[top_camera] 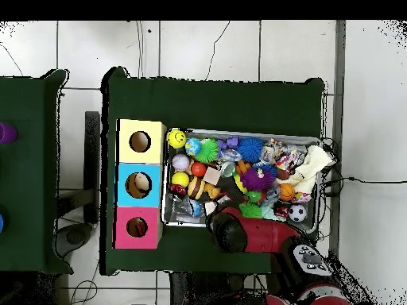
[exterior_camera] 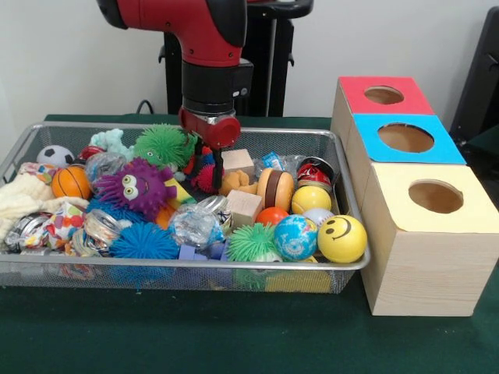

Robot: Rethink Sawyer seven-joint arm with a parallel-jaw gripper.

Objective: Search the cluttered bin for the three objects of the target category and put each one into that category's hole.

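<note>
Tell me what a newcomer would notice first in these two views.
The red arm comes down into the middle of a wire bin heaped with toys, its gripper low among them. A purple furry monster with eyes sits left of centre in the front view, and a yellow smiley ball lies at the bin's near right corner. Beside the bin stand three boxes with holes, topped red, blue and yellow.

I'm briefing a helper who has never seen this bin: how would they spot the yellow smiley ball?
Start at the wire mesh bin and go to its front corner beside the yellow-topped wooden box. The yellow smiley ball sits there, next to a blue-green globe ball; only it has a black smiling face.
</note>
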